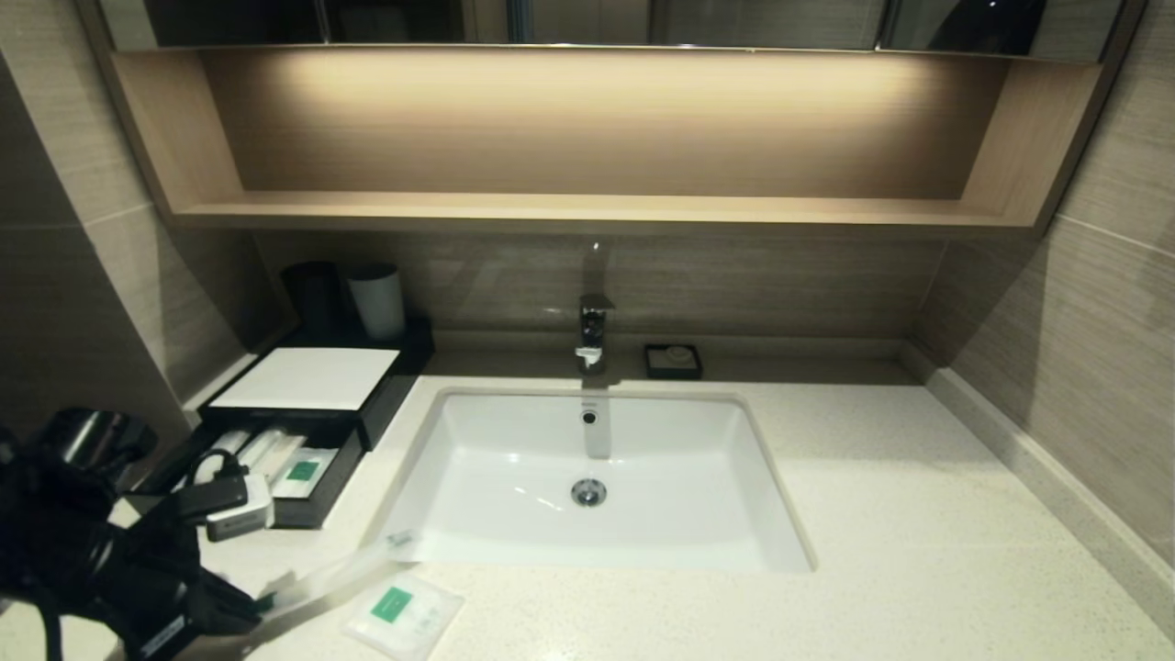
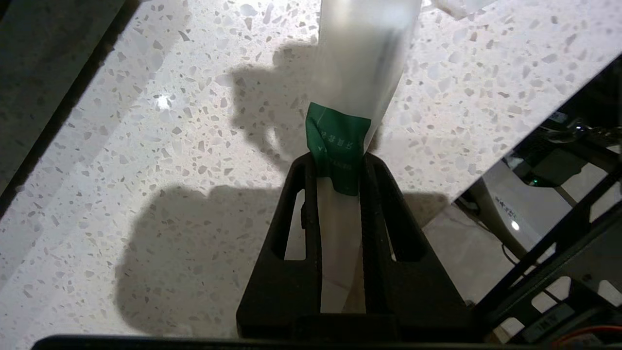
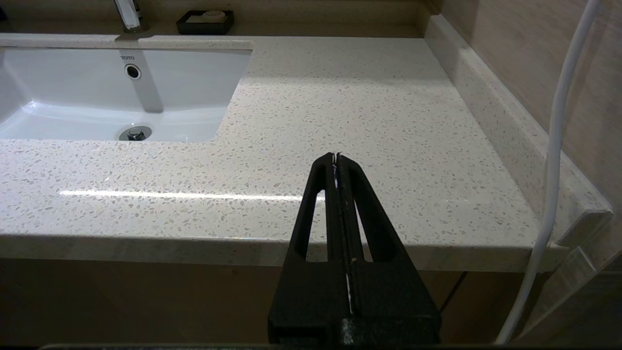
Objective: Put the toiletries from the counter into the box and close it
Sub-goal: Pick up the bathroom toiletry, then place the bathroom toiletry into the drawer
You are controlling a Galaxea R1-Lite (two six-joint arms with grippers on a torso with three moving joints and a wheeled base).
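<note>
Your long thin packet (image 2: 357, 63) lies near the tabletop's (image 1: 900, 514) front-left edge, its long axis running right and far from the left gripper (image 2: 338, 167), which is clamped on its labelled end. The box's open drawer (image 1: 317, 491) sits just beyond, to the far side.

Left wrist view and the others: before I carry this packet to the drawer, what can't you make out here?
- Long packet: its far end is cut off by the left wrist view's edge; blurred in the head view.
- Left gripper: its fingertips are buried in the dark arm in the head view.
- Drawer: the arm hides its near left part.
- Green label: print too small to read.
- Right gripper: outside the head view.
</note>
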